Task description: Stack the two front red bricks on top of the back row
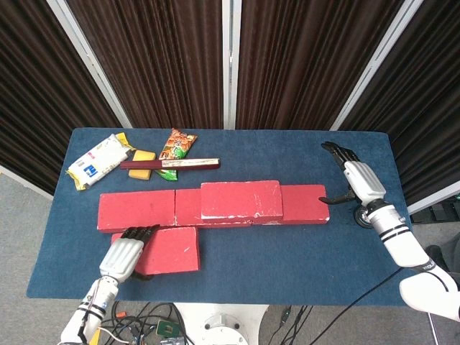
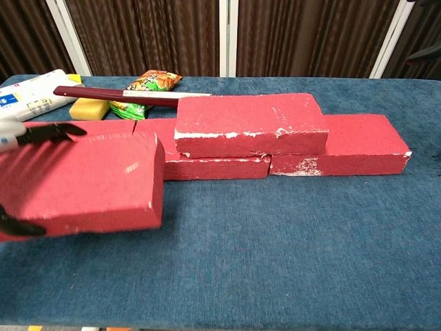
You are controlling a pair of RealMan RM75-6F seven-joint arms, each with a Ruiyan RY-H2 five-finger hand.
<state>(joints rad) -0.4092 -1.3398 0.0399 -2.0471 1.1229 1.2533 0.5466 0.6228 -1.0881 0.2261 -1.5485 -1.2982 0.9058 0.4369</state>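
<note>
My left hand (image 1: 123, 255) grips a red brick (image 1: 167, 249) and holds it lifted off the blue table, close in front of the back row; in the chest view this red brick (image 2: 83, 183) fills the lower left, with dark fingertips (image 2: 52, 131) over its top edge. The back row (image 1: 136, 210) of red bricks runs across the table's middle, and one red brick (image 1: 241, 199) lies stacked on its centre. My right hand (image 1: 357, 181) hovers with fingers spread, holding nothing, just right of the row's right end (image 1: 305, 203).
Behind the row at the back left lie a white packet (image 1: 99, 159), a yellow sponge (image 1: 142, 159), a snack bag (image 1: 177, 146) and a dark red stick (image 1: 169, 164). The table's front edge (image 1: 215, 298) is close below the lifted brick.
</note>
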